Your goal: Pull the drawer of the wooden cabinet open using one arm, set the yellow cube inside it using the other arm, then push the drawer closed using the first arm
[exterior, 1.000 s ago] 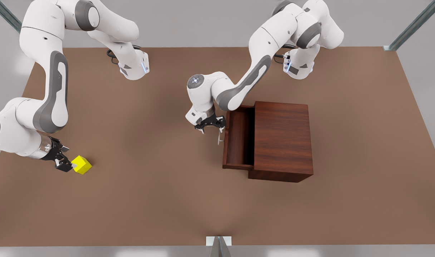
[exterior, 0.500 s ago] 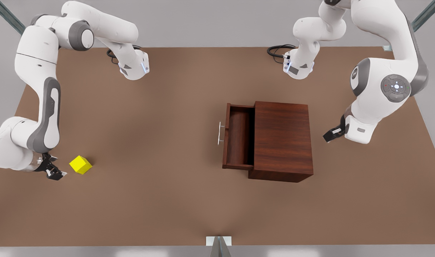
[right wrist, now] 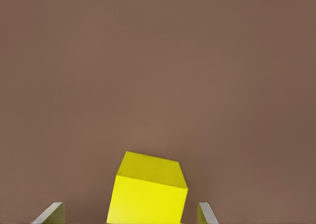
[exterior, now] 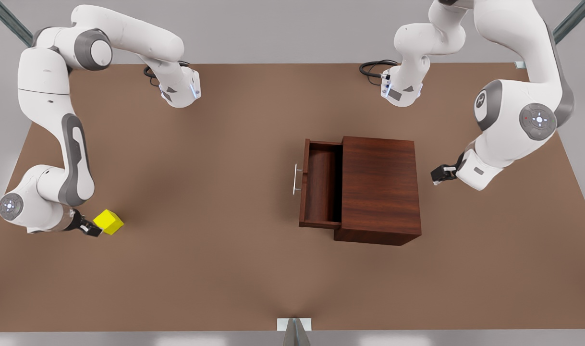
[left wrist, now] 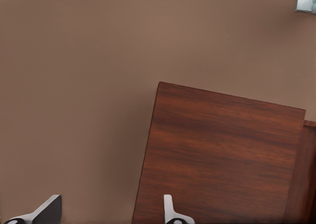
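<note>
R end effector (exterior: 91, 229) beside yellow cube (exterior: 108, 221)

Simulated robot lab bench, not a lived-in room. Flat brown tabletop (exterior: 225, 269) with plain grey surround, no walls, shelves or clutter. Two white arms, one (exterior: 57, 120) at the front view's left, the other (exterior: 513, 105) at its right, bolted on at the far edge, black cables (exterior: 374, 67) coiled by the bases. Metal frame struts (exterior: 556, 33) cross the upper corners, a small metal bracket (exterior: 294, 327) sits at the near edge. Props are bare test items: one wooden cabinet (exterior: 379, 190), one yellow cube (exterior: 108, 221). Lighting even, surfaces clean and rendered.
</note>
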